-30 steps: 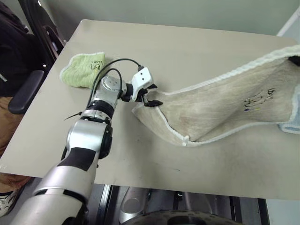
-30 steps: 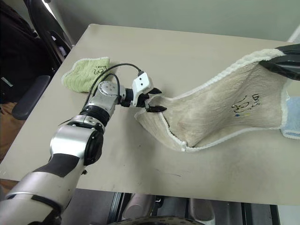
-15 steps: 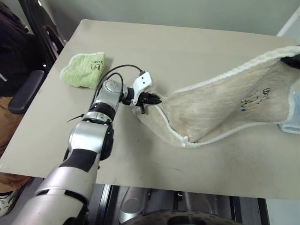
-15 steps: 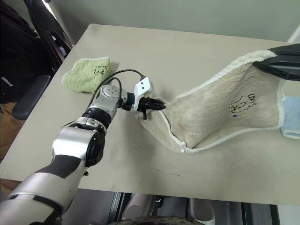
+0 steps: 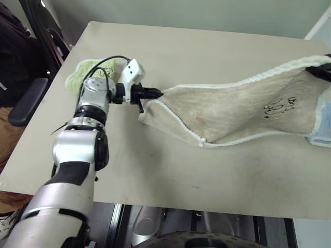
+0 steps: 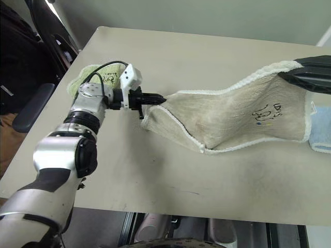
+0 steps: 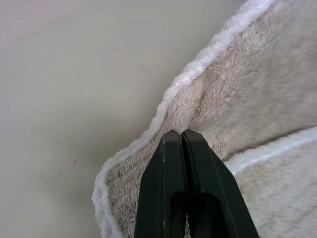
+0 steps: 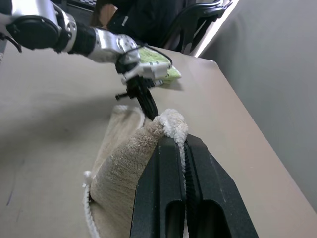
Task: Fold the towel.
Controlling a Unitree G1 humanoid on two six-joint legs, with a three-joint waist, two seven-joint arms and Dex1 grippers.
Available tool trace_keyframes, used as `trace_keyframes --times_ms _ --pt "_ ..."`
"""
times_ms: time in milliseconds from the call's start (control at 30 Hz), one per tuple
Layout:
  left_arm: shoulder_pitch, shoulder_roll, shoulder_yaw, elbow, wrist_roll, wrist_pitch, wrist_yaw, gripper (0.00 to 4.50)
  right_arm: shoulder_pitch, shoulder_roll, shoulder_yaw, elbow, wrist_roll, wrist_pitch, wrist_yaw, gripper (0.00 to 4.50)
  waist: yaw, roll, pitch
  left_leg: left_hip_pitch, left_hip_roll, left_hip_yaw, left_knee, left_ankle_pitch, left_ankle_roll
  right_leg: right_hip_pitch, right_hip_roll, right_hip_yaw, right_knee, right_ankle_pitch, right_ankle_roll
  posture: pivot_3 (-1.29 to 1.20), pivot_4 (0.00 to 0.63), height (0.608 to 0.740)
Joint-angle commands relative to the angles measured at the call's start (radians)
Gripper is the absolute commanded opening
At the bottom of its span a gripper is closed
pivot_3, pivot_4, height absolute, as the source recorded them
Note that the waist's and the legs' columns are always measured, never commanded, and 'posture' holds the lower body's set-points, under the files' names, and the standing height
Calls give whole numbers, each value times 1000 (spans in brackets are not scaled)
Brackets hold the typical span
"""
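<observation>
On my far left a dark office chair (image 5: 31,98) stands beside the edge of the table (image 5: 155,175), with a person in dark clothes (image 5: 15,46) seated there. Just inside that edge of the table lies the lime-green towel (image 5: 77,75), bunched up, partly hidden behind my left arm.

My left gripper (image 5: 153,94) sits just to the right of the green towel. Its two black fingers (image 7: 171,163) are pressed tight together, pinching the left end of the towel (image 5: 227,116) at the white stitched edging. I can see the pinch clearly in the left wrist view, where the terry puckers right at the fingertips.

From that pinch the beige cloth stretches rightward across the table and rises toward its far right end. Its lower fold rests on the table surface, with the small white loop (image 5: 204,139) at the low point of the sag. The dark printed logo (image 5: 279,106) sits on the raised right part of the cloth.

My right gripper (image 8: 185,141) is clamped on the towel's right end, its fingers squeezed onto the edging, holding that corner up off the table. Beneath that raised end, at the table's right edge, lies the light-blue towel (image 5: 323,129).
</observation>
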Motion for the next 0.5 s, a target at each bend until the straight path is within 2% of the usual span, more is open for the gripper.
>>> trace_keyframes --times_ms 33,100,167,300,433,500 --pt "-21 62 11 -79 -55 110 -150 24 1 8 -31 26 -28 -43 9 0 0 0 0 0 0 0 0 0 0 0 0 0 0 0 0 0 150 733" --pt "10 102 -31 -152 -68 179 -211 24 3 13 -23 38 -37 -60 15 0 0 0 0 0 0 0 0 0 0 0 0 0 0 0 -1 0 150 733" --pt "73 144 -87 -300 -138 299 -236 24 2 18 -16 47 -42 -74 19 0 -2 0 0 0 0 0 0 0 0 0 0 0 0 0 -1 0 150 733" --pt "310 293 -198 -838 -340 608 -239 24 -6 26 3 53 -37 -95 25 0 -8 0 0 0 0 1 -1 0 0 -1 1 -1 -1 0 -2 0 150 733" --pt "467 396 -186 -1237 -485 924 -209 24 -18 24 26 61 -33 -114 31 0 -6 0 0 -1 1 0 0 0 0 -1 0 0 -1 -1 -2 0 150 733" --pt "498 413 -160 -1360 -576 1067 -160 24 -29 24 39 67 -29 -122 33 0 -1 0 0 0 1 0 0 0 0 0 0 -1 -1 -2 -6 0 150 733"
